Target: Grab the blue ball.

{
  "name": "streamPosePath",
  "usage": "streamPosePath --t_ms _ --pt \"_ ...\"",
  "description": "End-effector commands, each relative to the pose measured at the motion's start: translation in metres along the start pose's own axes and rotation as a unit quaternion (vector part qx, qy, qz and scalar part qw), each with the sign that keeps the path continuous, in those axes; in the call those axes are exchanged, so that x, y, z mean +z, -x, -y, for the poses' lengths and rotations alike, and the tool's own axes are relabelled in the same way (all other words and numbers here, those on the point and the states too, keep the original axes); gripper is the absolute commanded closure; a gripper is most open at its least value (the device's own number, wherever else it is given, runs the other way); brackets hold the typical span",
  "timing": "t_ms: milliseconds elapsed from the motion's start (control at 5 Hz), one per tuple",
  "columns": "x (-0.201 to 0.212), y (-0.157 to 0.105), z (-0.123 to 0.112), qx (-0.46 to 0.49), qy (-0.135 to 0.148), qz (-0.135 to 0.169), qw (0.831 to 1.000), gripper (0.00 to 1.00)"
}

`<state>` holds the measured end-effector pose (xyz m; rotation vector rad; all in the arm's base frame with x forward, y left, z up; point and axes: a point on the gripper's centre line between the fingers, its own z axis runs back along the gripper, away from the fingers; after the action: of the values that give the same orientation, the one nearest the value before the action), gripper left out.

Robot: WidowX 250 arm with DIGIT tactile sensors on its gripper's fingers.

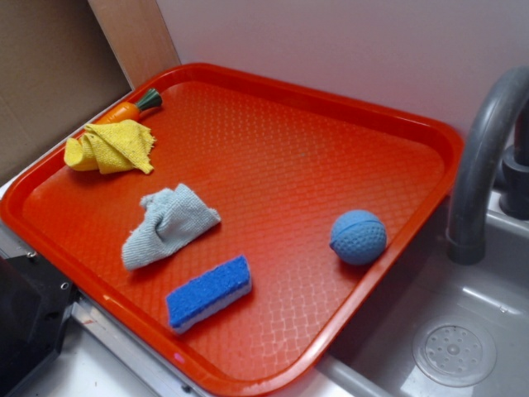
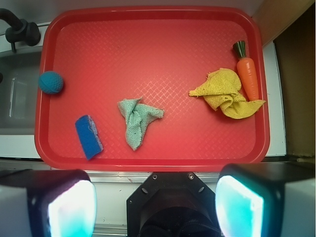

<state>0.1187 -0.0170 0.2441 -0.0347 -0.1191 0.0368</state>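
Note:
The blue ball (image 1: pixel 358 237) is a small dimpled sphere lying on the red tray (image 1: pixel 331 101) near its right edge, close to the sink side. In the wrist view the blue ball (image 2: pixel 51 82) sits at the tray's (image 2: pixel 148 54) far left. My gripper (image 2: pixel 157 205) hangs high above the tray's near edge, well away from the ball. It is open wide, with nothing between the two glowing pads (image 2: pixel 71 210). The exterior view does not show the gripper.
A blue-and-white sponge (image 1: pixel 209 292) and a pale blue-grey cloth (image 1: pixel 168 225) lie mid-tray. A yellow cloth (image 1: pixel 111 147) and a toy carrot (image 1: pixel 132 108) are at the far corner. A grey faucet (image 1: pixel 483 165) and sink (image 1: pixel 455 331) border the ball's side.

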Motion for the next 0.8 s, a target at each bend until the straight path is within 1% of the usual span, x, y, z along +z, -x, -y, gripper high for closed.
streamPosePath --t_ms 0,200,400,600 --pt "0.0 0.0 0.0 0.0 0.0 0.0 1.0 0.0" --pt "-0.033 -0.015 0.05 -0.127 -0.009 0.042 0.991 0.0" --pt "-0.033 -0.028 0.074 -0.247 0.023 0.094 0.964 0.0" --pt "-0.033 -0.028 0.074 -0.247 0.023 0.094 0.964 0.0"
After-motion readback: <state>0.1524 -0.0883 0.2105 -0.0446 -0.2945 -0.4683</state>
